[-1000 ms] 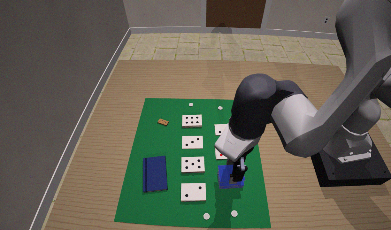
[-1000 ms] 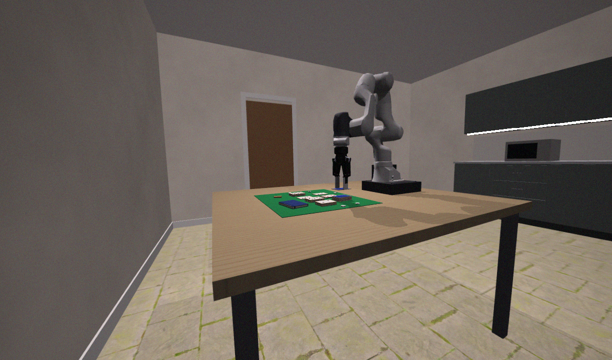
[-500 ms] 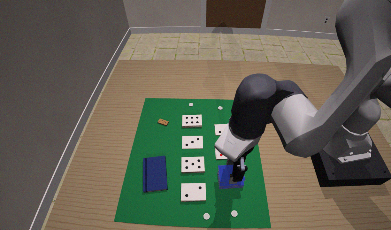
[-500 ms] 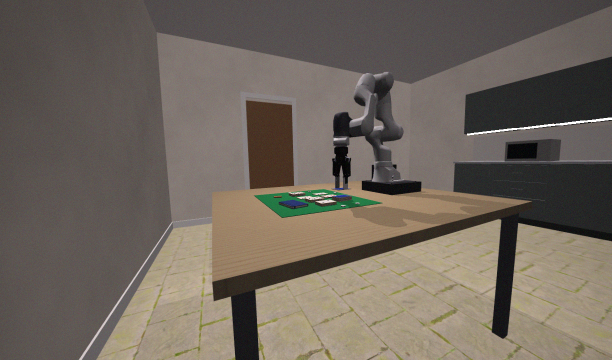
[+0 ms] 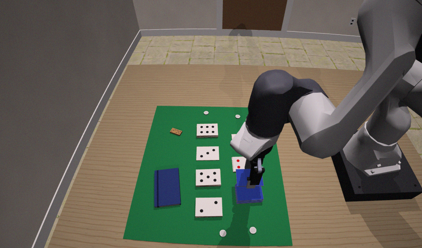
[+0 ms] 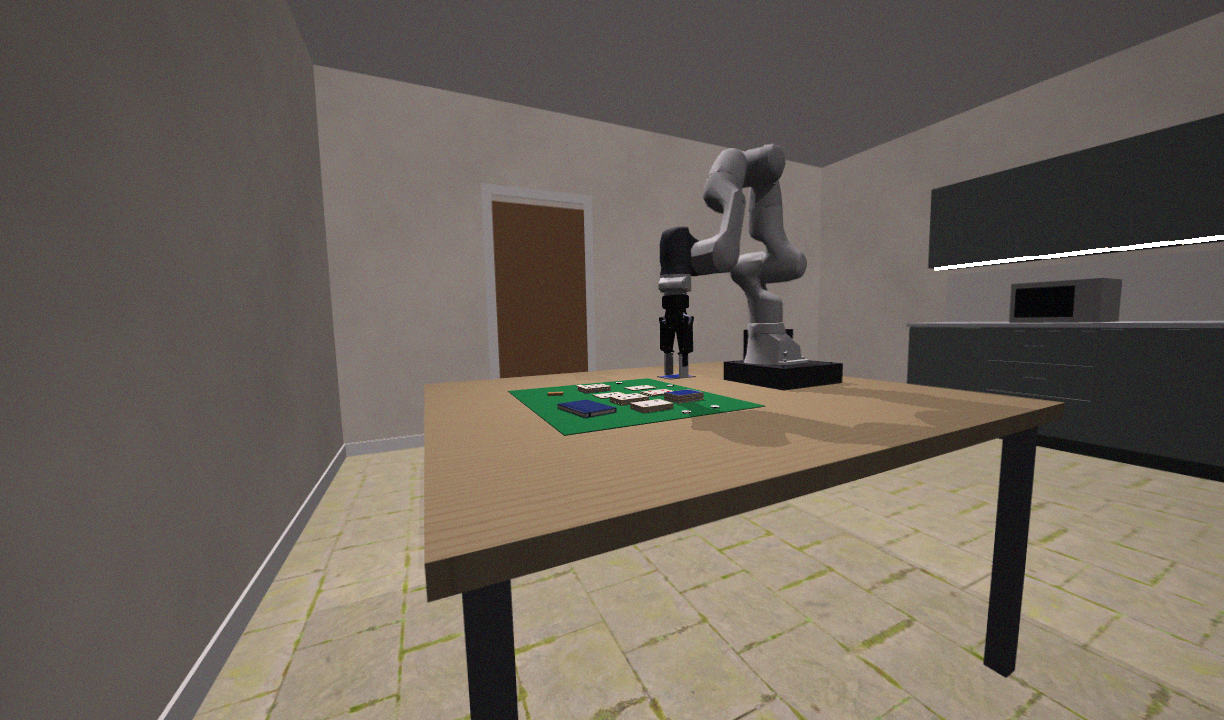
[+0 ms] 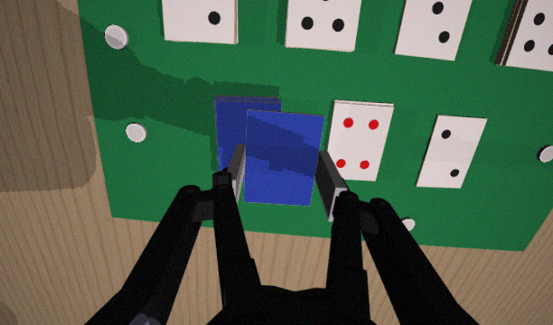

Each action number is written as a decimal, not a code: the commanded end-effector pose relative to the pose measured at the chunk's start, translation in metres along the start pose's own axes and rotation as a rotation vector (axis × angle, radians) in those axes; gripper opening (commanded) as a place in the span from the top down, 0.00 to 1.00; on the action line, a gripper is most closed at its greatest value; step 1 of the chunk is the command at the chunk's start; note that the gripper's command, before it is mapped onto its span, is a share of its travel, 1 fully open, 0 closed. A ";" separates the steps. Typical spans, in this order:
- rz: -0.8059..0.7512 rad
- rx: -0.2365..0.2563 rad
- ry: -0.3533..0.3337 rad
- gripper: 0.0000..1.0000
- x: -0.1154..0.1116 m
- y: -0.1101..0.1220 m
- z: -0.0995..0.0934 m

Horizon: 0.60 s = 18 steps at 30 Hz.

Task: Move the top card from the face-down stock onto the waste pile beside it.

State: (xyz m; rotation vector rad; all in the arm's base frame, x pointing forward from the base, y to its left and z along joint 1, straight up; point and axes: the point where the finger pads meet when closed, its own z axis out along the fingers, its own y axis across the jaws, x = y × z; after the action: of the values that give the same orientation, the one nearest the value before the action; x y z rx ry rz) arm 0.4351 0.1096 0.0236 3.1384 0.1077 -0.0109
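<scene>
My gripper (image 7: 281,161) is shut on a blue face-down card (image 7: 282,158) by its two long edges and holds it level above the mat. The blue stock (image 7: 231,131) lies below and a little to the left of the card in the wrist view. In the top view the held card hangs above the stock (image 5: 249,195). The waste pile (image 7: 360,140), topped by a white card with four red dots, lies just right of the held card; in the top view this pile (image 5: 238,163) is partly hidden by my wrist.
A row of white cards with black dots (image 5: 208,177) lies left of the stock on the green mat (image 5: 206,172). A dark blue book (image 5: 167,187), a small brown tile (image 5: 175,131) and white round tokens (image 5: 252,230) also lie on the mat. My base (image 5: 382,182) stands to the right.
</scene>
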 end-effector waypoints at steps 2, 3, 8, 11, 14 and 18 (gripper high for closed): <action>-0.026 0.000 0.004 0.57 0.001 0.027 0.000; -0.024 0.000 0.004 0.57 0.001 0.033 -0.001; -0.020 0.000 0.004 0.57 0.001 0.051 -0.001; -0.017 0.000 0.004 0.57 0.001 0.066 -0.001; -0.014 0.000 0.004 0.57 0.001 0.077 -0.001; -0.012 0.000 0.004 0.57 0.001 0.085 -0.001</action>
State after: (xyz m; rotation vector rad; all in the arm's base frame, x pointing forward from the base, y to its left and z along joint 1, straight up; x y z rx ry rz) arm 0.4413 0.0296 0.0238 3.1388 0.0425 -0.0112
